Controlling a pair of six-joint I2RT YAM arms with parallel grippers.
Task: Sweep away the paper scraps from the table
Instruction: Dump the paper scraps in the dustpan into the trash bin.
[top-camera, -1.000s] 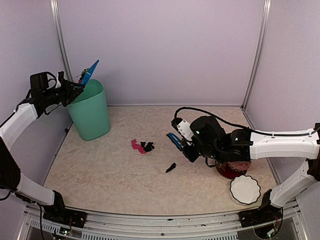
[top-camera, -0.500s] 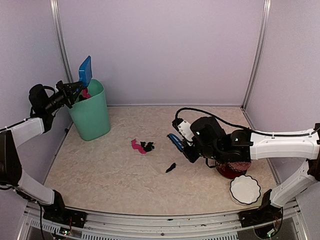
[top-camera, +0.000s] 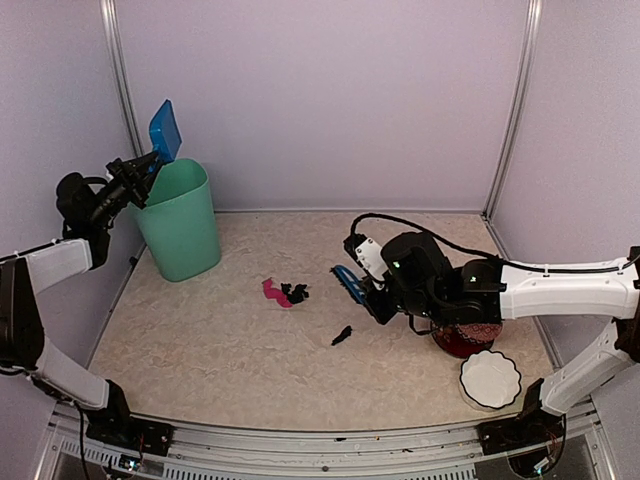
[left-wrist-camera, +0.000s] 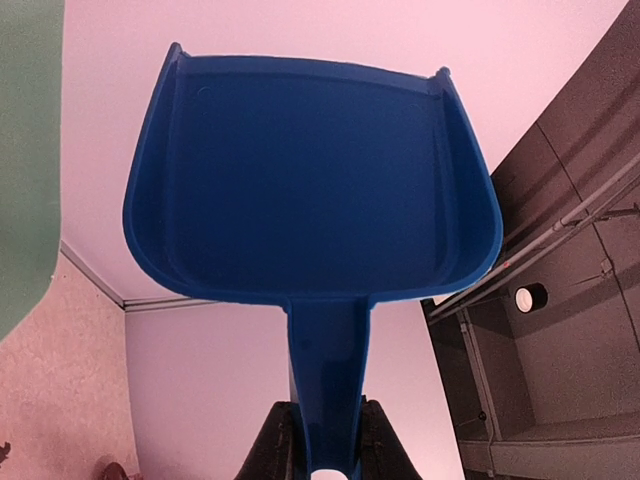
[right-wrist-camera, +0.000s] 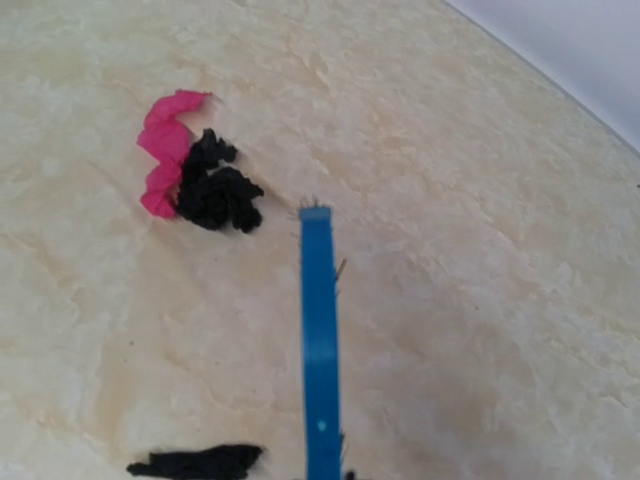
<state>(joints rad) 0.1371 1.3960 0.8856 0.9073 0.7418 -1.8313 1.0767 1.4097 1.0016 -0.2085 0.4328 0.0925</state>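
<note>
Top external, paper scraps (top-camera: 285, 292) on table (top-camera: 200, 345), left of right pincer (top-camera: 367, 293)

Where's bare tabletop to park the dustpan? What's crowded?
Free: the near-left stretch between green bin and pink scrap; also the far strip along the back wall. Crowded: near-right corner, with red bowl, white dish and right arm.

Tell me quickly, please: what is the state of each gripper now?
Left gripper: closed on the blue dustpan handle.
Right gripper: closed on the blue brush.
</note>
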